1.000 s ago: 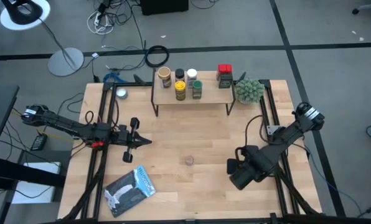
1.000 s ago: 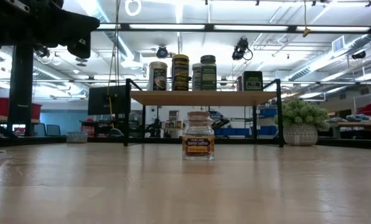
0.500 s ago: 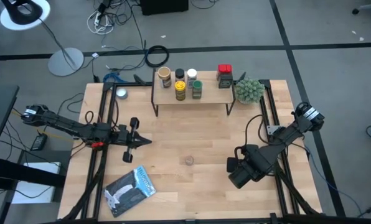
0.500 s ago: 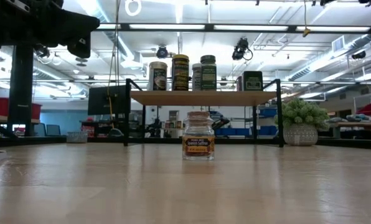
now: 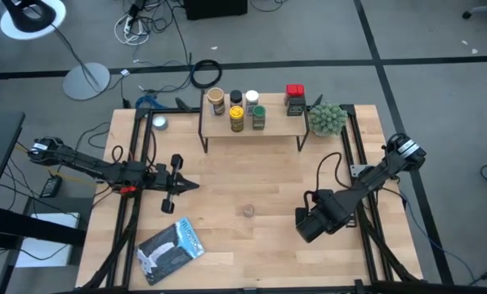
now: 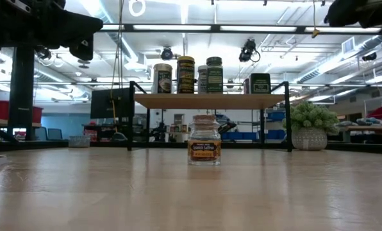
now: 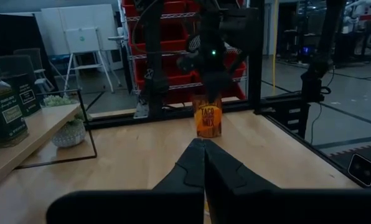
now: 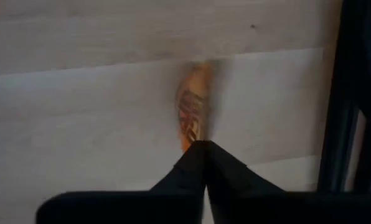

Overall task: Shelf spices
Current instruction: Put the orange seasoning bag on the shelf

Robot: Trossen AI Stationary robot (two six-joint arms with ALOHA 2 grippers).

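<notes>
Spices: one jar stands alone mid-worktop, upright, tan lid, orange label. From my left wrist view an orange packet under my right claw reads "TACO MIX"; from the low view the jar's label reads "Spanish Saffron". Six more sit on the shelf at the far edge: tan-lid jar, black-lid jar, white-lid jar, yellow-lid jar, green-lid jar, red-lid tin apart at the right end. Shelf labels are dark green/black with yellow text, not legible. Small silver tin on the worktop left of the shelf. Blue-edged book near the front left, fuzzy plant just right of the shelf.

My left claw hangs over the worktop's left half, fingers pressed together, nothing in it, pointing toward the lone jar. My right claw is over the right front, well apart from the jar, fingers fully closed at the top of the orange packet; the packet shows blurred past them.

Versus a second ago: right claw was partly open, now closed, and the right arm has shifted slightly toward the jar and now enters the low view's top right corner. Jars, left arm unchanged.
</notes>
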